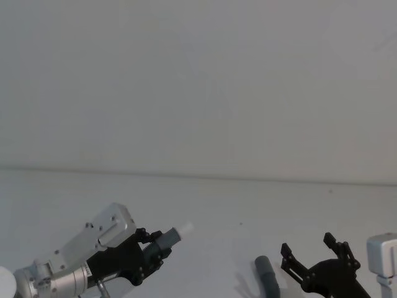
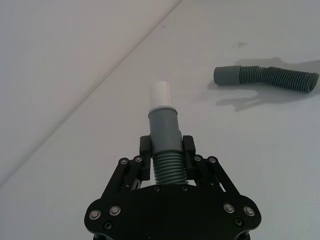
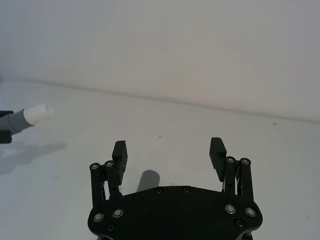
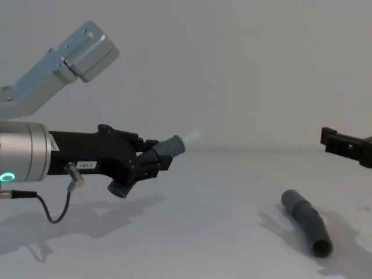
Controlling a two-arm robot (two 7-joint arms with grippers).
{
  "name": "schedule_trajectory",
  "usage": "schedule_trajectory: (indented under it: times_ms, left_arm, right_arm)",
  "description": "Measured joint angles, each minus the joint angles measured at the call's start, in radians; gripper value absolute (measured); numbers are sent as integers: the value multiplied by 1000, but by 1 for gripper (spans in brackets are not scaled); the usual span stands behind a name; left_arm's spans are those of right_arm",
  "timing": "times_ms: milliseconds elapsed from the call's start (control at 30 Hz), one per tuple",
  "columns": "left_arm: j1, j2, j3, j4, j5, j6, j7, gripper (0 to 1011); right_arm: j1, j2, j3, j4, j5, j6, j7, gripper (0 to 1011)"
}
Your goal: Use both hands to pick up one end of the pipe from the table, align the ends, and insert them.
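My left gripper (image 1: pixel 155 251) is shut on the short dark grey pipe piece (image 2: pixel 165 127) and holds it above the table (image 4: pixel 203 232). The piece's white tip (image 2: pixel 162 95) sticks out past the fingers toward the right, slightly raised in the chest view. The ribbed hose (image 2: pixel 270 76) lies flat on the table to the right, with its smooth cuff (image 2: pixel 226 75) toward the far side. My right gripper (image 3: pixel 169 149) hovers open above the hose (image 4: pixel 305 221) without touching it. The cuff end (image 3: pixel 147 180) shows just below the gap between its fingers.
A plain pale wall rises behind the table's far edge (image 1: pixel 198 177). A thin cable (image 4: pixel 55 212) hangs from the left arm, close above the table.
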Motion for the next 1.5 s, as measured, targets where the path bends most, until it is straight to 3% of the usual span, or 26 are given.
schedule_trajectory:
  times_ms: [300, 333, 700, 833, 1033, 1500]
  left_arm:
    - [0, 2, -1, 2, 1, -7, -4, 336]
    - [0, 2, -1, 2, 1, -7, -4, 336]
    - [0, 3, -1, 3, 1, -11, -6, 336]
    - [0, 3, -1, 3, 1, -11, -6, 336]
    - [0, 3, -1, 4, 1, -12, -6, 336]
    - [0, 3, -1, 3, 1, -13, -6, 336]
  right_arm:
    - [5, 12, -9, -22, -9, 91, 5, 1002]
    - [7, 15, -11, -29, -9, 128, 6, 1002]
    - [23, 13, -14, -65, -4, 314, -6, 1002]
    - [31, 3, -14, -79, -1, 401, -23, 1001]
    - [42, -18, -19, -86, -4, 488, -54, 1002]
    - [74, -67, -50, -80, -33, 584, -101, 1002]
